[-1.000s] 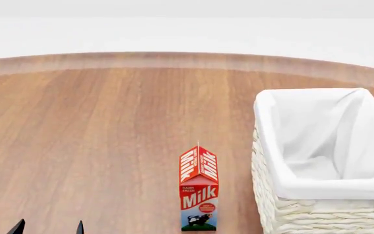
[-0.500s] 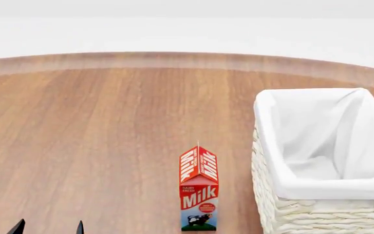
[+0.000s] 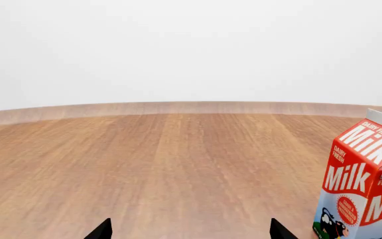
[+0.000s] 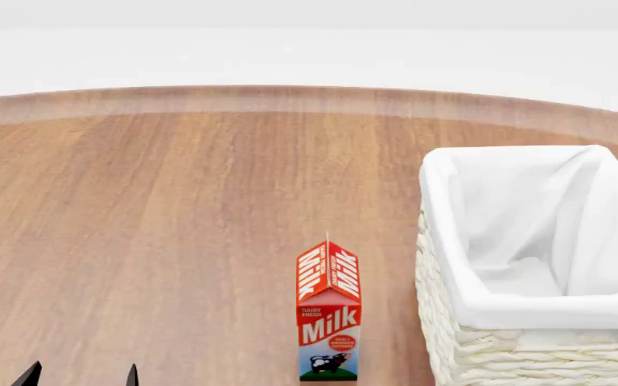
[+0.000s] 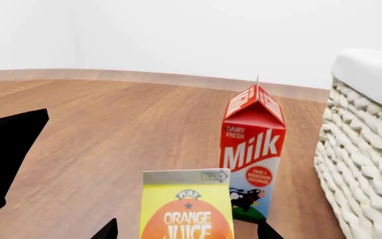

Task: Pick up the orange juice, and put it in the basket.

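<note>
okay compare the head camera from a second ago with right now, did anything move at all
Nothing visibly changed. The milk carton stands in the same spot beside the basket, and the left claw tips sit at the same place at the bottom edge of the head view.

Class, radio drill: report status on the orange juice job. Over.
Left gripper open, empty. Right gripper open either side of the orange juice, not closed. Basket empty. Milk carton stands beside the basket.
</note>
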